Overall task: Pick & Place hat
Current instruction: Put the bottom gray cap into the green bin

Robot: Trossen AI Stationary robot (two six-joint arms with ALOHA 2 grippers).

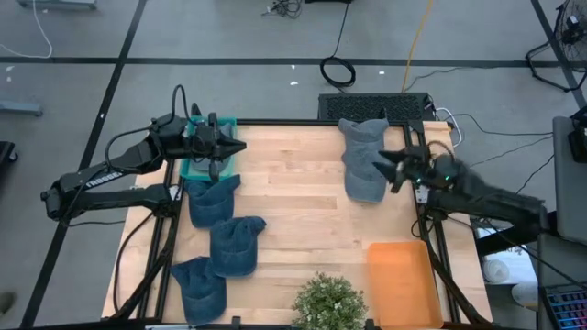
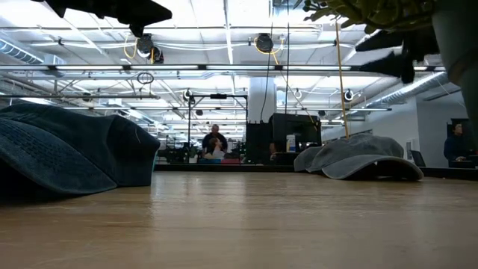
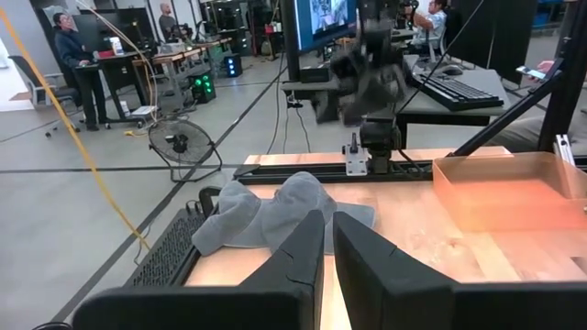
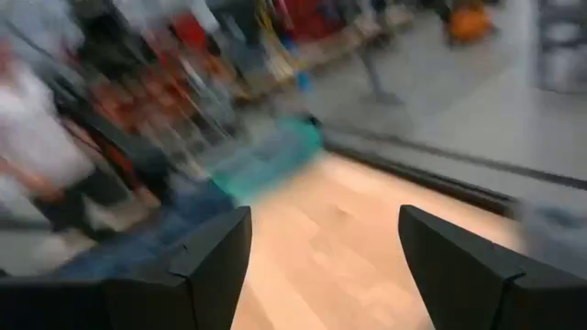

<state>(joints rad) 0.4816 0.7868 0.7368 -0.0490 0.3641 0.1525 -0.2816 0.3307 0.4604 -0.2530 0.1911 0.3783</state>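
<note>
Two grey-blue hats (image 1: 364, 160) lie overlapping on the table's far right part; they also show in the left wrist view (image 3: 266, 215) and the low view (image 2: 358, 157). Three darker blue hats (image 1: 225, 240) lie in a row on the left side. My right gripper (image 1: 387, 167) hovers open just right of the grey-blue hats, fingers wide apart (image 4: 321, 266), touching nothing. My left gripper (image 1: 234, 147) is shut (image 3: 328, 252) and raised over the teal bin (image 1: 204, 156) at the far left corner.
An orange tray (image 1: 404, 284) sits at the near right corner, with a potted plant (image 1: 328, 302) at the near edge beside it. Bare wood (image 1: 303, 197) lies between the two groups of hats. People sit and stand at desks beyond the table (image 3: 73, 46).
</note>
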